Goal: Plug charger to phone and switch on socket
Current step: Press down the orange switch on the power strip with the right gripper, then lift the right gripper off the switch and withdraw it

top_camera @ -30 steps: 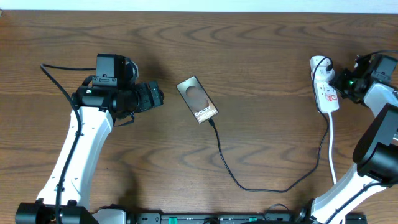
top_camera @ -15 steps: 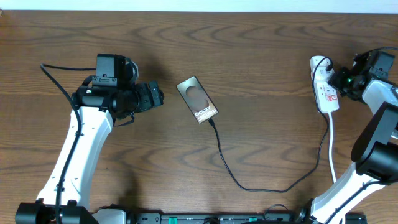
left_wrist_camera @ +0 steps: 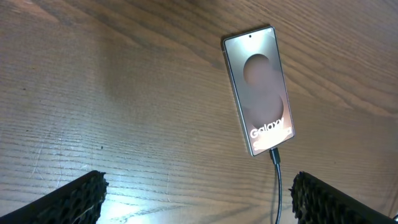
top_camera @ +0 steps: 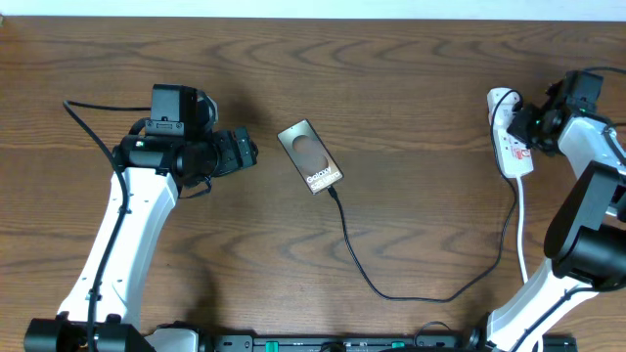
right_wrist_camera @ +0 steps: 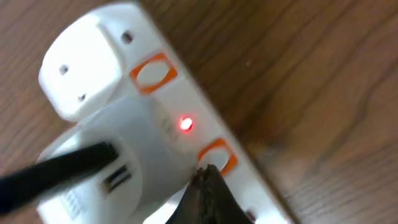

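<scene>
The phone (left_wrist_camera: 260, 87) bears the white word "Galaxy" on its face.

surface: wooden table (top_camera: 411, 78) | lying on it: phone (top_camera: 310, 156), charger (top_camera: 344, 230), socket (top_camera: 509, 147)

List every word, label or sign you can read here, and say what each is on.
"Galaxy": white letters on the phone.
The line under it on the phone is too blurred to read.
The socket shows no readable print in either view.
Nothing else is legible.
</scene>
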### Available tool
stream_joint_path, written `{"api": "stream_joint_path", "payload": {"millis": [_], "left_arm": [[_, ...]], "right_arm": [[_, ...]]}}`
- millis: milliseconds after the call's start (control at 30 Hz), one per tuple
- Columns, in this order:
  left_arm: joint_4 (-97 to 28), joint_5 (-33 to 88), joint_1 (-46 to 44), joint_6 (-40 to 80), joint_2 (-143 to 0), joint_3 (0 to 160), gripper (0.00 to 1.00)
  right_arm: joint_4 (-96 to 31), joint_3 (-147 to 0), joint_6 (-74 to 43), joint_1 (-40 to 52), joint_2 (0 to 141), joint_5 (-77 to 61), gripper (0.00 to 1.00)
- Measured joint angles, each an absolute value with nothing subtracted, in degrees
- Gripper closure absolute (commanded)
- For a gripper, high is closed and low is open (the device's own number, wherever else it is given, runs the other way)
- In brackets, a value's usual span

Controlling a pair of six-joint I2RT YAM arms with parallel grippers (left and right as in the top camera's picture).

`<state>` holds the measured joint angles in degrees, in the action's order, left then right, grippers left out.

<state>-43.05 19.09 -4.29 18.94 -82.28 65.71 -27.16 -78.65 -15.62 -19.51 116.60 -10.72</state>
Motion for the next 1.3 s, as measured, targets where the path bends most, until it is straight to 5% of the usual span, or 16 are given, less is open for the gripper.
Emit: {"api": "stream_joint_path", "payload": {"millis": [233, 600, 900, 967, 1033, 1067, 1300], "left_arm": [[-43.09, 19.09, -4.29, 18.94, -82.28, 65.71, 0.05], [-43.11, 19.81, -4.29, 18.33, -82.28, 65.71, 0.05], [-52.95, 21.32, -4.29, 15.18, -65.32, 65.69, 0.05], [-55.59, 20.75, -4.29, 13.39, -57.28, 65.71, 0.05], [-58.02, 20.36, -4.29, 11.62, -50.85, 65.71, 0.05], [-58.67, 19.94, -4.29, 11.05, -48.07, 65.71, 0.05], [-60.69, 16.47, -4.29, 9.56, -34.41, 65.71, 0.05]], "right_arm": [[-33.93, -76.12, -16.05, -11.64, 110.43, -14.02, 0.99], [-49.82, -75.64, -16.27, -19.35, 79.0, 12.12, 0.99], [-52.25, -75.53, -7.46, -12.82, 60.36, -13.82, 0.91], [-53.25, -75.55, -5.56, -9.45, 55.81, -17.1, 0.8], [-54.98, -75.55, -2.46, -5.82, 52.07, -20.67, 0.32], [-56.31, -75.55, -0.05, -3.57, 49.95, -23.38, 0.01], [-66.39, -75.57, 4.86, -0.25, 46.57, -28.29, 0.01]]}}
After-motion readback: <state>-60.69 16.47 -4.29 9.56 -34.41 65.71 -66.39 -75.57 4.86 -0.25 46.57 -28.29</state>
